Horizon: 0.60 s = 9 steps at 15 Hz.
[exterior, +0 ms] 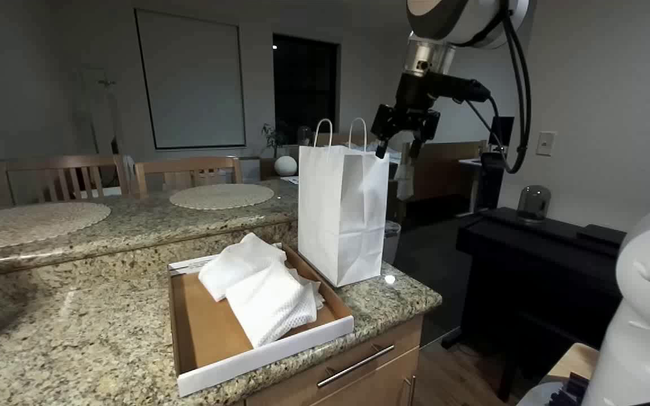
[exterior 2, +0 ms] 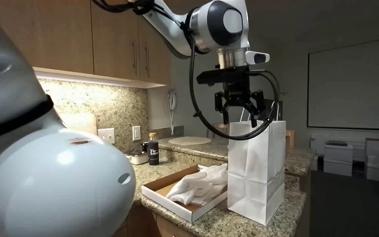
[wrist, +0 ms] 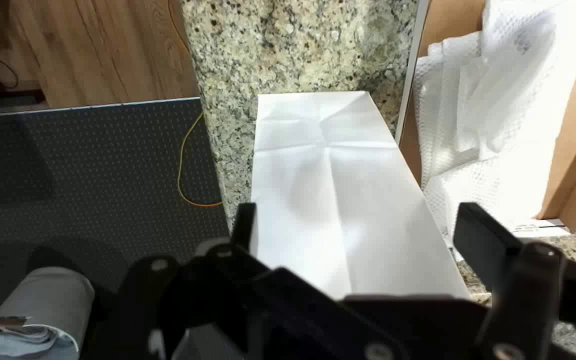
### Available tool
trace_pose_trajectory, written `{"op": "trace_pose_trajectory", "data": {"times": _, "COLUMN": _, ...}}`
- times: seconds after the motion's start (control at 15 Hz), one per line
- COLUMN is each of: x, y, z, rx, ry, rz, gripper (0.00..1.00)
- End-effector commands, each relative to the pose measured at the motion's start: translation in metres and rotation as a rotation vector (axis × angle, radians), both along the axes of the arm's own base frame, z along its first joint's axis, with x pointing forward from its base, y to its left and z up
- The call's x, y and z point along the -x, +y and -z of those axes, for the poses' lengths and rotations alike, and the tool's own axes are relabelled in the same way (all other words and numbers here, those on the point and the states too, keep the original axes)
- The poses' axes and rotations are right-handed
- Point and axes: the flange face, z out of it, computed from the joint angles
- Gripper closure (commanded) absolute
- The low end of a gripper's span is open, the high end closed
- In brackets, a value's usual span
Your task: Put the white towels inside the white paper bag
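A dark bottle [exterior 2: 153,154] with a yellow-orange cap carries white lettering; in an exterior view "The" can be read, while the line beneath is unclear. The shallow brown cardboard tray [exterior: 268,354] with white outer walls shows dark print on a white strip [wrist: 540,228] in the wrist view, also illegible. The white cloth towels [exterior: 271,299] lie in this tray, rumpled and loosely folded over one another, their cloth finely dimpled. Just beside it on the speckled granite tabletop [exterior: 93,338], the tall, plain white paper bag [exterior: 342,220] stands upright, creased across its sides, two thin loop handles raised. Near the bag's upper edge hangs the black pincer [exterior 2: 240,119], its fingers spread well apart; whether it touches the paper cannot be told.
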Motion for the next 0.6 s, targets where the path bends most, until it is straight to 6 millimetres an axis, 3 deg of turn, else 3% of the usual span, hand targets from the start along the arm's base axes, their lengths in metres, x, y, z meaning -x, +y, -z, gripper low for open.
{"op": "trace_pose_trajectory", "data": {"times": 0.0, "x": 0.0, "y": 0.0, "z": 0.0, "rx": 0.0, "ry": 0.001, "rz": 0.0, "gripper": 0.0}}
{"op": "trace_pose_trajectory", "data": {"times": 0.33, "x": 0.0, "y": 0.0, "z": 0.0, "rx": 0.0, "ry": 0.001, "rz": 0.0, "gripper": 0.0}}
{"op": "trace_pose_trajectory", "data": {"times": 0.53, "x": -0.002, "y": 0.033, "z": -0.005, "rx": 0.032, "ry": 0.0, "rz": -0.056, "gripper": 0.0}}
